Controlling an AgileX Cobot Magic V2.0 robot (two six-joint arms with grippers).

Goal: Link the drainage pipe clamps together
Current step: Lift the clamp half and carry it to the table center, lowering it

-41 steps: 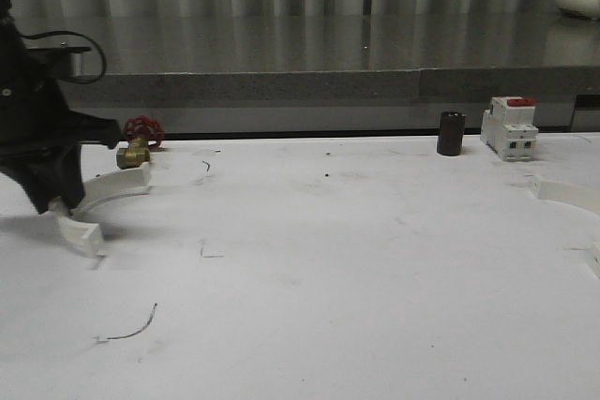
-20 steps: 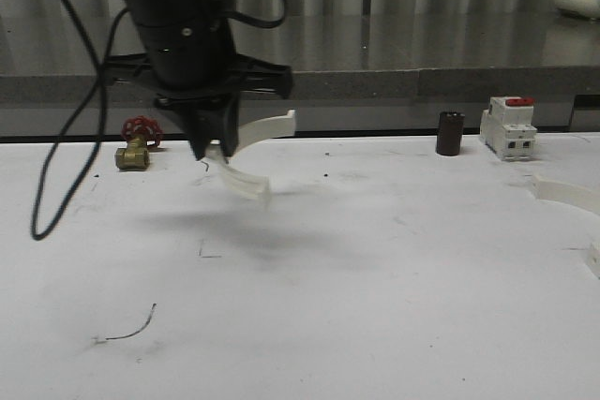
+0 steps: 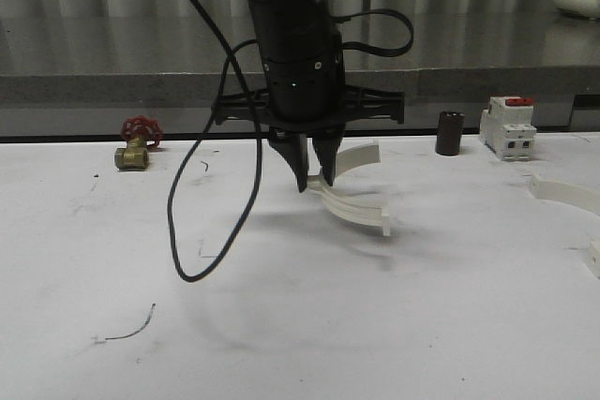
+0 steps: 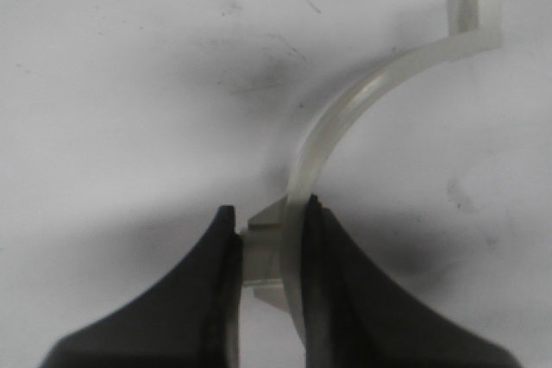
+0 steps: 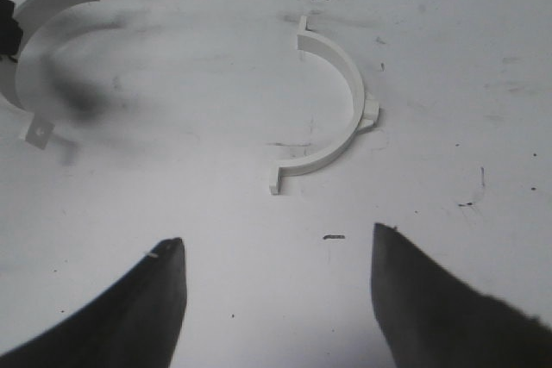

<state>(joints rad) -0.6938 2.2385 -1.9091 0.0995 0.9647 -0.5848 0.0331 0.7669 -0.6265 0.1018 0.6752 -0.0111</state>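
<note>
Overhead, left claw (image 3: 313, 181) clenched on one clamp half (image 3: 354, 198); right claw (image 5: 274, 299) released above the other half (image 5: 332, 109).

Mid-table, the left gripper (image 3: 314, 178) holds one clamp half (image 3: 354, 194) above the table (image 3: 281, 325); the other half (image 3: 565, 194) lies far right, breaker (image 3: 509, 127) behind it.

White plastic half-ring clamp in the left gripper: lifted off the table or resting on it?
Lifted. The left gripper is shut on the white plastic half-ring clamp, which hangs above its shadow on the table.
</note>
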